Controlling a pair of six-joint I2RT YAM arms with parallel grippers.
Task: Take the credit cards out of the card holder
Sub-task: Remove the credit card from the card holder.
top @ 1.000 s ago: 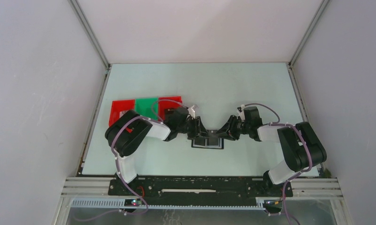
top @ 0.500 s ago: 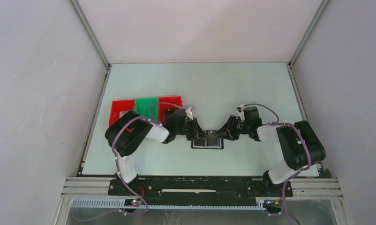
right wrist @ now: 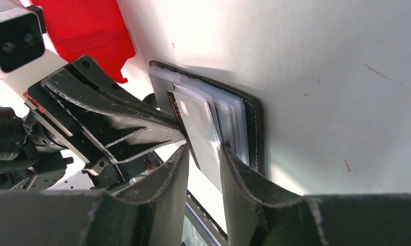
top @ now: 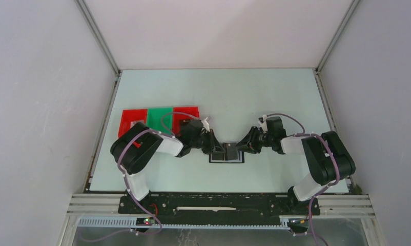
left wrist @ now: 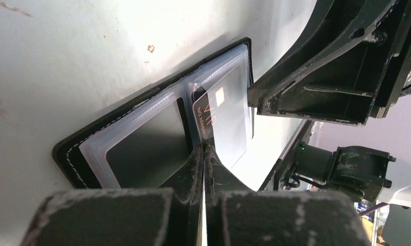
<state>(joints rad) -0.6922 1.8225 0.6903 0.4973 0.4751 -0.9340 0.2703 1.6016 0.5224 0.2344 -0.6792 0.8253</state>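
From above, you see the flat black folding card holder (top: 226, 160) lying open on the pale green table (top: 219, 92), just ahead of the two arm bases. The left gripper (top: 217, 149) reaches onto its left half and the right gripper (top: 238, 148) onto its right half. A row of red and green plastic trays (top: 160, 117) sits behind and to the left of the holder.

In your left wrist view, the jaws are clenched together on the near edge of a dark credit card (left wrist: 207, 119) with pale "VIP" lettering. The card sticks up out of the holder's clear plastic sleeves at the fold.

In your right wrist view, the jaws stand apart with a clear sleeve leaf (right wrist: 201, 130) between them. A gap shows beside one of the fingers (right wrist: 177, 171), so nothing is clamped. The left gripper sits just across the holder.
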